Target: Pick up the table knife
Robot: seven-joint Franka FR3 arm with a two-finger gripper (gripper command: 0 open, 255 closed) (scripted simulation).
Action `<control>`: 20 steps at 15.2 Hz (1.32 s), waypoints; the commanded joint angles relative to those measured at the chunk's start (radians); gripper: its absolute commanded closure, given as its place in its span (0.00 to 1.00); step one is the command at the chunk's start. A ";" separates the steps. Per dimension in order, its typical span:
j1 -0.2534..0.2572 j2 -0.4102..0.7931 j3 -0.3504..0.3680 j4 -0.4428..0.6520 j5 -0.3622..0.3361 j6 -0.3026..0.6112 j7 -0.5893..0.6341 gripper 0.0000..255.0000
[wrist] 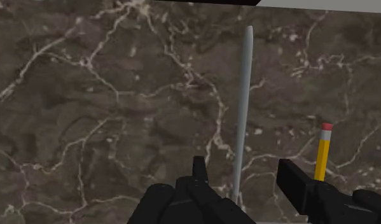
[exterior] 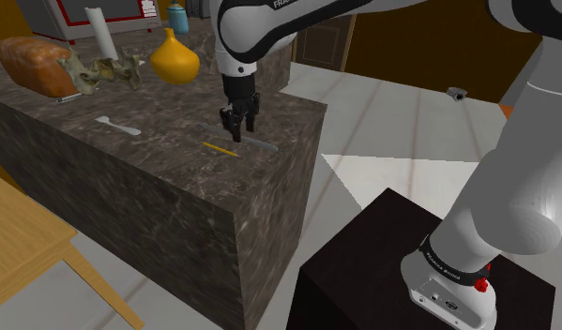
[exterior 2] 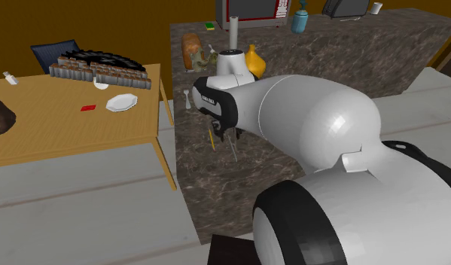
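The table knife (wrist: 244, 108) is a long thin grey blade lying flat on the dark marbled counter (wrist: 87, 127). My gripper (wrist: 246, 179) is open and hovers just above it, one finger on each side of the knife and neither touching it. From the shoulder view the gripper (exterior: 239, 122) points straight down over the knife (exterior: 260, 142), near the counter's front corner. In the second exterior view the arm hides most of the gripper (exterior 2: 230, 135), and the knife (exterior 2: 235, 153) pokes out below it.
A yellow pencil (wrist: 322, 153) lies beside the knife, just outside one finger. Further back on the counter (exterior: 157, 178) are a white utensil (exterior: 117, 125), a yellow gourd-shaped vase (exterior: 174, 58) and a bread loaf (exterior: 37, 64). A wooden table (exterior 2: 65, 132) stands alongside.
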 commanded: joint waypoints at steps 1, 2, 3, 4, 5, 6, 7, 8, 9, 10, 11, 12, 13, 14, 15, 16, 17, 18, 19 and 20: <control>0.000 0.000 0.000 -0.003 0.000 0.003 0.000 1.00; 0.000 0.000 0.000 -0.002 0.000 0.003 0.000 1.00; 0.000 0.000 0.000 -0.002 0.000 0.003 0.000 1.00; 0.000 0.000 0.000 -0.002 0.000 0.002 0.000 1.00; 0.000 0.000 0.000 -0.002 0.000 0.002 0.000 1.00; 0.000 0.000 0.000 -0.002 0.000 0.002 0.000 1.00; 0.000 0.000 0.000 -0.002 0.000 0.002 0.000 1.00; 0.000 0.000 0.000 -0.002 0.000 0.002 0.000 1.00; 0.001 0.003 0.000 0.001 -0.001 0.002 0.001 1.00; 0.001 -0.001 0.000 0.010 0.000 -0.010 0.001 1.00; 0.000 -0.004 0.001 0.019 0.001 -0.023 0.000 1.00; 0.000 -0.008 0.001 0.029 0.002 -0.036 0.000 1.00; 0.000 -0.011 0.001 0.038 0.003 -0.048 -0.001 1.00; 0.000 -0.013 0.001 0.048 0.003 -0.061 -0.001 1.00; 0.000 -0.016 0.001 0.058 0.004 -0.074 -0.002 1.00; 0.000 -0.019 0.001 0.069 0.005 -0.087 -0.002 1.00; 0.000 -0.021 0.001 0.080 0.005 -0.099 -0.002 1.00; 0.000 -0.023 0.001 0.090 0.006 -0.112 -0.003 1.00; 0.000 -0.025 0.001 0.102 0.006 -0.125 -0.003 1.00; 0.000 -0.026 0.001 0.113 0.006 -0.138 -0.003 1.00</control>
